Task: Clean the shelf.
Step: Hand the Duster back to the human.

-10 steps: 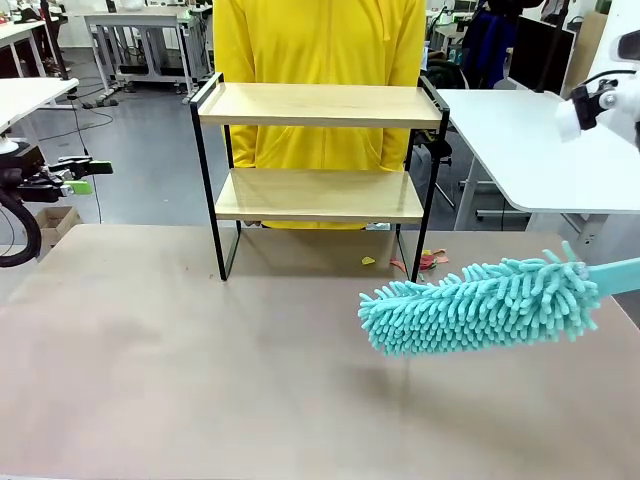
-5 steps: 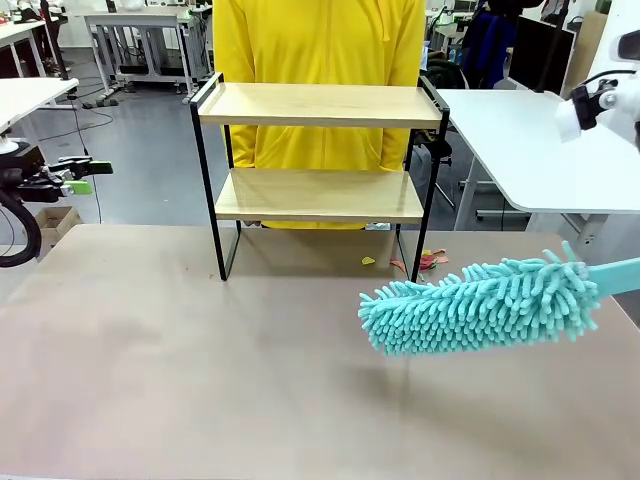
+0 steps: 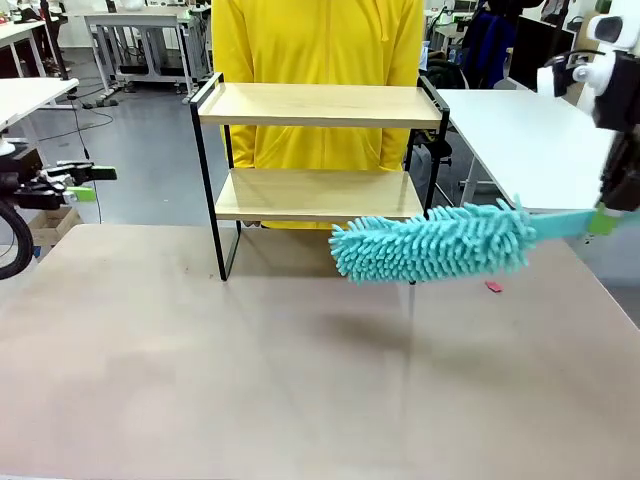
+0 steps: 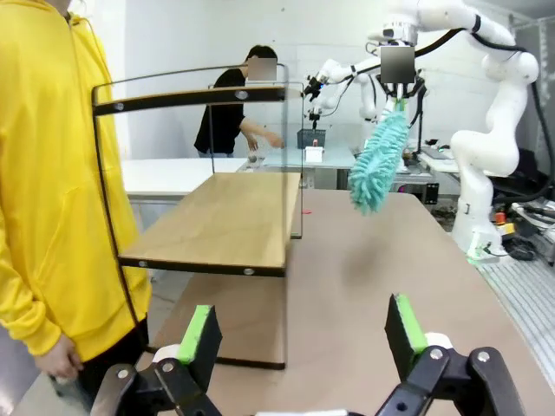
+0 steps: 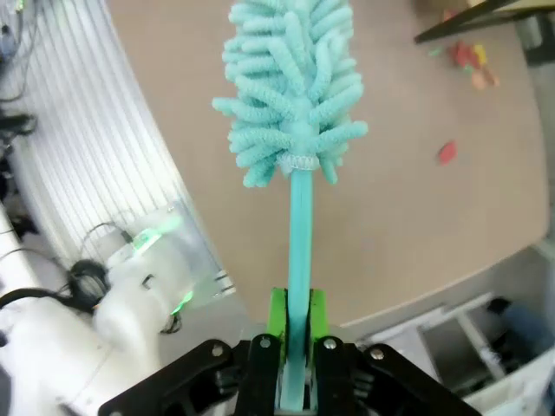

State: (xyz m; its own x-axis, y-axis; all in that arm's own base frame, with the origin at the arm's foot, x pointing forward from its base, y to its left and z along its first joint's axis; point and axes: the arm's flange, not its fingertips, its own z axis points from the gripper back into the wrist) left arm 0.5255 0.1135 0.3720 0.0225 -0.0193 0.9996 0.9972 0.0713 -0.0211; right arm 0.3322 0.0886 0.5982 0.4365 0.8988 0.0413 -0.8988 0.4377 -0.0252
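The right gripper point(image 5: 290, 334) is sitting clamped tight on the thin handle of a teal duster point(image 3: 430, 243), green pads pressing it from both sides w/ no gap showing. In the front view the gripper point(image 3: 603, 222) is hanging near the table's right edge, and the handle is running left from it to the fluffy head. The head is floating above the table point(image 3: 300, 380), not touching it, lying roughly level, w/ its tip reaching left past the shelf's right front leg to about the shelf's middle, just below the lower board.

The shelf point(image 3: 318, 165) is standing upright at the table's far edge, about centre: two light wood boards in a thin black frame, both boards bare. A person in a yellow top point(image 3: 320, 45) is standing right behind it, at the far side.

The left gripper point(image 4: 299, 334) is hanging w/ fingers point(image 4: 199, 334) spread fully wide, holding nothing, touching nothing. In the front view it point(image 3: 85, 182) is sitting off the table's left edge, well apart from the shelf. Its wrist view is looking along the table at the shelf's end rail, duster beyond.

Small red and yellow bits point(image 5: 468, 61) are lying on the table near the shelf's right leg, and one red scrap point(image 3: 493, 287) is lying further right.
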